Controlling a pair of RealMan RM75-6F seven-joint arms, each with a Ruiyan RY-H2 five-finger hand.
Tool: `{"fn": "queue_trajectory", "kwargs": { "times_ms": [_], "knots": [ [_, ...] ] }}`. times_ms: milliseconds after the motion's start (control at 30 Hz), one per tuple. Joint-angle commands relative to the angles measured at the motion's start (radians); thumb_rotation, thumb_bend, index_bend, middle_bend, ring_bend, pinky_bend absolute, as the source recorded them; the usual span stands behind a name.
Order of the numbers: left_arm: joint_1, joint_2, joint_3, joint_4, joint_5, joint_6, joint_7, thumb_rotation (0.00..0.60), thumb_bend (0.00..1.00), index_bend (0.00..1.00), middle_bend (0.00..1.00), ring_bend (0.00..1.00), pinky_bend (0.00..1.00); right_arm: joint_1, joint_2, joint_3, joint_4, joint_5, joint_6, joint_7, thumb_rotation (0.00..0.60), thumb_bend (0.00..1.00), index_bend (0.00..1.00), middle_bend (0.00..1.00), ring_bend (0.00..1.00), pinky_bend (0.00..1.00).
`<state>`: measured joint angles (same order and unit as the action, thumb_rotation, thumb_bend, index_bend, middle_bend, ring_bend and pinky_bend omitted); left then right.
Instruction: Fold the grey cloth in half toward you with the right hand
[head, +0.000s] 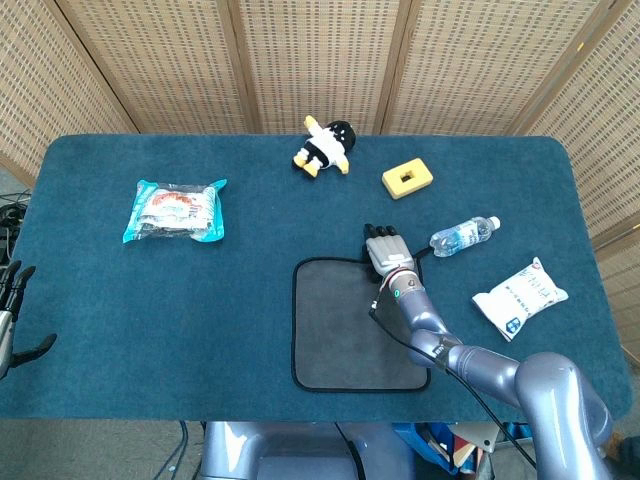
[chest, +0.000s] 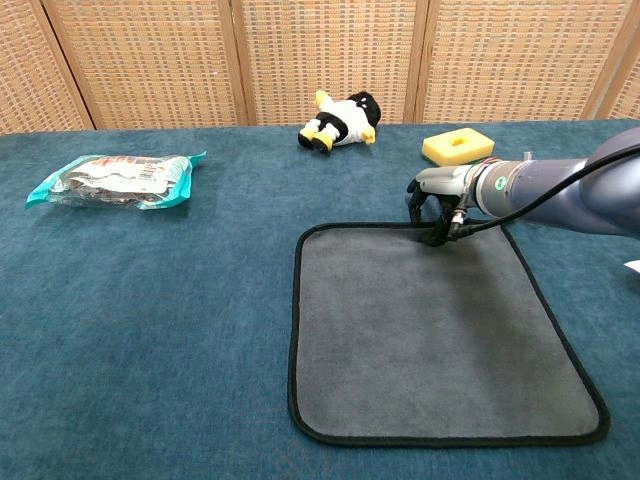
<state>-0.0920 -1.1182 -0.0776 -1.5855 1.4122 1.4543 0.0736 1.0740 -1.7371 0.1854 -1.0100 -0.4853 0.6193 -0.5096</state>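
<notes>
The grey cloth (head: 350, 325) with a black hem lies flat on the blue table, near the front and right of centre; in the chest view the cloth (chest: 430, 330) fills the lower right. My right hand (head: 386, 250) sits at the cloth's far edge, right of its middle. Seen from the chest, the right hand (chest: 435, 202) has its fingers curled down and pinches the hem there, which still lies on the table. My left hand (head: 12, 300) hangs off the table's left side with fingers apart and holds nothing.
A penguin toy (head: 324, 146) and a yellow block (head: 407, 178) lie at the back. A water bottle (head: 464, 235) and a white packet (head: 520, 297) lie right of the cloth. A teal snack packet (head: 176, 210) rests at the left.
</notes>
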Motion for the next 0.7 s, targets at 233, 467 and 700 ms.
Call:
{"fn": "queue_trajectory", "kwargs": {
  "times_ms": [233,467,700],
  "knots": [
    [0.002,0.001,0.001,-0.004,0.002,0.006,0.000,0.600,0.23,0.00,0.00,0.00,0.00,-0.009,0.020,-0.006,-0.032,-0.020,0.012,0.014,0.600,0.59,0.59,0.00,0.00,0.00],
    [0.001,0.002,0.004,-0.005,0.007,0.006,-0.001,0.600,0.22,0.00,0.00,0.00,0.00,-0.030,0.043,-0.012,-0.085,-0.078,0.048,0.038,0.600,0.60,0.64,0.00,0.00,0.00],
    [0.002,0.004,0.010,-0.008,0.018,0.009,-0.005,0.600,0.22,0.00,0.00,0.00,0.00,-0.070,0.095,-0.033,-0.210,-0.181,0.130,0.049,0.600,0.60,0.64,0.00,0.00,0.00]
  ]
}}
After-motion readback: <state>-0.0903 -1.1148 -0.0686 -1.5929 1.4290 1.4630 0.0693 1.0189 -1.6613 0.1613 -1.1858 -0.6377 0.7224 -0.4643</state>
